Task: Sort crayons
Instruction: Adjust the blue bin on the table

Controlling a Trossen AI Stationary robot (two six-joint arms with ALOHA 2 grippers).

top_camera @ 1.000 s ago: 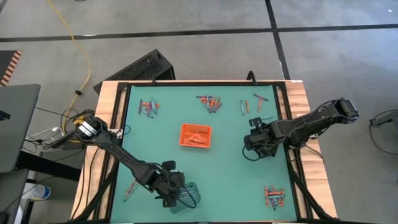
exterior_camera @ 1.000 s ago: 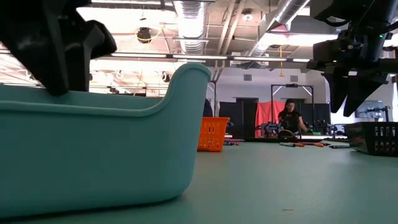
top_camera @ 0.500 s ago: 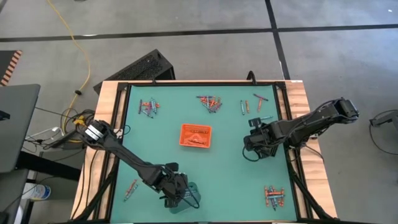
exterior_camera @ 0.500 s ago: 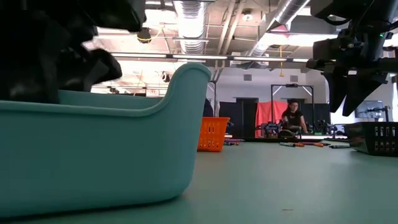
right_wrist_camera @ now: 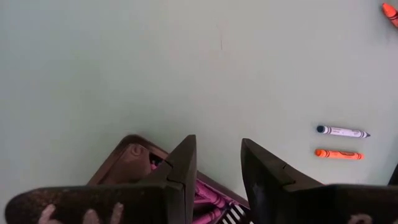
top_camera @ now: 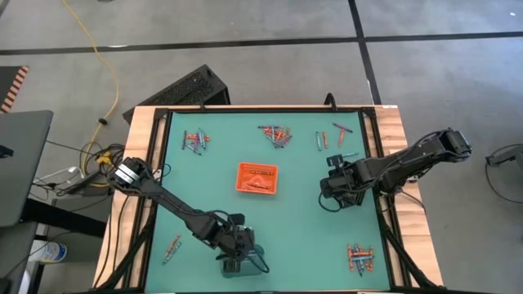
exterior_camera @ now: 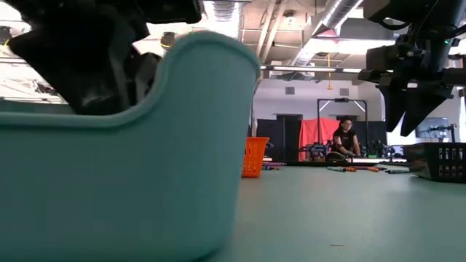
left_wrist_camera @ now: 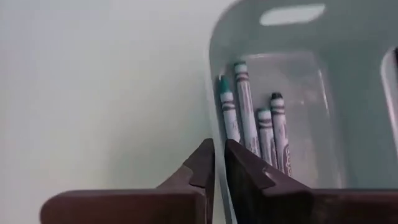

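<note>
My left pincer (left_wrist_camera: pixel 217 163) is clenched on the rim of the teal tray (left_wrist_camera: pixel 214 93); blue-grey crayons (left_wrist_camera: pixel 252 127) lie inside, just beyond my fingertips. If I tug carelessly, the tray may tip and spill them. Far off, my right pincer (right_wrist_camera: pixel 217 168) hangs released above the table (right_wrist_camera: pixel 155 62).

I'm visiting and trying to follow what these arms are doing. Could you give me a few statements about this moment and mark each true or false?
1. The left pincer is closed on the wall of the pale tray. True.
2. That pale tray holds blue-grey crayons. True.
3. The orange tray sits at the table's far right edge. False: it sits near the middle.
4. The right pincer grips an orange crayon. False: its fingers are apart and empty; an orange crayon lies on the table beside a blue-grey one.
</note>
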